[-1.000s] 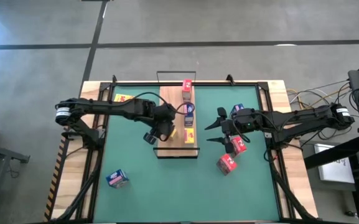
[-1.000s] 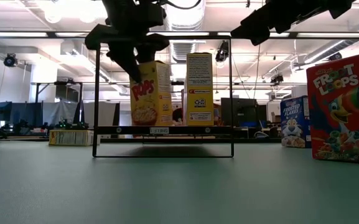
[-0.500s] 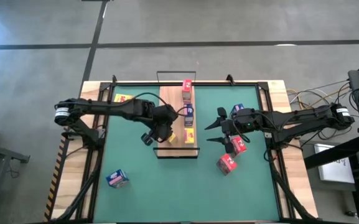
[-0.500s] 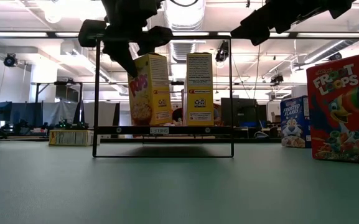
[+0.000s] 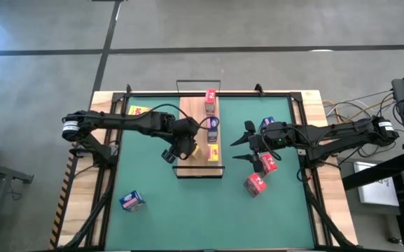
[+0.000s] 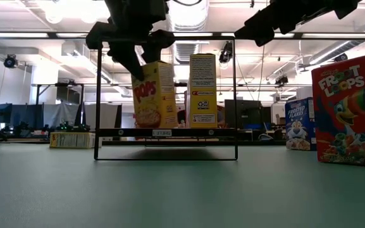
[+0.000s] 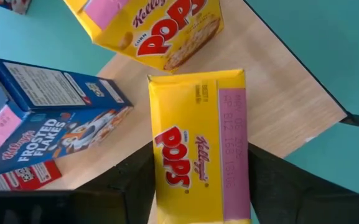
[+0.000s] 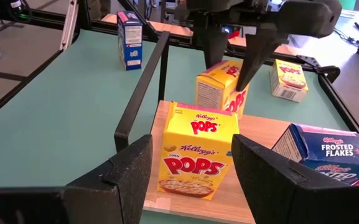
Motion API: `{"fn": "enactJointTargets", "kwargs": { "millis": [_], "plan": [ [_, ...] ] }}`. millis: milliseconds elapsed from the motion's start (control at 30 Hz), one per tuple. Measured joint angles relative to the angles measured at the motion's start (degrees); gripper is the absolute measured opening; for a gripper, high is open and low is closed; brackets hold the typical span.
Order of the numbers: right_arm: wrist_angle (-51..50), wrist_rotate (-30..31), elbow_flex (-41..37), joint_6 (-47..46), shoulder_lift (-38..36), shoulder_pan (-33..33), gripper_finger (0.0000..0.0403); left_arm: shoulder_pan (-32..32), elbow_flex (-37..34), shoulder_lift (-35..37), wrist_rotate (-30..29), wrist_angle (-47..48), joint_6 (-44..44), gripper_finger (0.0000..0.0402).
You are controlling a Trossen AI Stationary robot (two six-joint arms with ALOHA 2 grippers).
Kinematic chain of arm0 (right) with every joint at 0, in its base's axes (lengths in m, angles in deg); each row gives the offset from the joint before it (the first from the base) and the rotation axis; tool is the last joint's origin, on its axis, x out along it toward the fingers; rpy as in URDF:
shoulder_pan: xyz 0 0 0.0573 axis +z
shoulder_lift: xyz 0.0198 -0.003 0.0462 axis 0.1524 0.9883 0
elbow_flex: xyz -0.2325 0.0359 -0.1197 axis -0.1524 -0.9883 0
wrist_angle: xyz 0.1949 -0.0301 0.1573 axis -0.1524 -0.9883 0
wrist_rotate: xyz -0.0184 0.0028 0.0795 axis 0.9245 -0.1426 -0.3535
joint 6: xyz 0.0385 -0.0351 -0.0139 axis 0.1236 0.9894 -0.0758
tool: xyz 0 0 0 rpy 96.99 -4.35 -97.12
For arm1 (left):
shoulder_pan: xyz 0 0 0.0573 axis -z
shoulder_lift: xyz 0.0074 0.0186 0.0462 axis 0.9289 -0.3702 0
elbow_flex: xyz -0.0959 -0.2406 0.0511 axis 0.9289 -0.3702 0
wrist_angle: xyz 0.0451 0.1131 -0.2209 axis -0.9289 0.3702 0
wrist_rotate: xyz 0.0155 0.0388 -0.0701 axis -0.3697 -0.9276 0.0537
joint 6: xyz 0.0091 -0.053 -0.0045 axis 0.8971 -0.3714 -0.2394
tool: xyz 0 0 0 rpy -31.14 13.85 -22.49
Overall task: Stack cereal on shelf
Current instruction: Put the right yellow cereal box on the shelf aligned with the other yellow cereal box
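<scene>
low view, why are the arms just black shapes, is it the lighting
Yes: in the low view the bright ceiling lights sit behind the arms, so the left gripper reads as a silhouette, while the Pops box under it keeps its print. The high view is evenly lit, with soft shadows under the shelf. The left wrist view is sharp on the box top.

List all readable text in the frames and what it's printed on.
"Kellogg's POPS": yellow box between the left gripper's fingers, top flap.
"Kellogg's POPS": second yellow box on the shelf.
"Kellogg's FROSTED FLAKES": blue box on the shelf.
"FROOT LOOPS": red box on the green mat.
"POPS": yellow box off the shelf.
Date stamp on the held box's pink strip: partly readable. Panels on the shelved boxes in the low view, and the shelf edge tag: too small to read.
</scene>
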Motion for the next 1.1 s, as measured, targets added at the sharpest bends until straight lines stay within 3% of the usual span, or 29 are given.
{"fn": "enactJointTargets", "kwargs": {
  "millis": [333, 833, 967, 1100],
  "plan": [
    [0.0, 0.0, 0.0, 0.0, 0.0, 0.0, 0.021, 0.2, 0.2, 0.7, -0.2, 0.5, -1.1, 0.0206],
    [0.0, 0.0, 0.0, -0.6, 0.0, 0.0, 0.021, -0.1, 11.6, 0.8, -0.5, 10.5, -5.9, 0.0202],
    [0.0, 0.0, 0.0, -0.7, 0.0, 0.0, 0.021, -0.2, 11.8, 0.8, -3.9, 11.9, -8.7, 0.0169],
    [0.0, 0.0, 0.0, -0.8, 0.0, 0.0, 0.021, -0.5, 11.5, 0.8, -8.0, 13.2, -11.6, 0.01]
  ]
}}
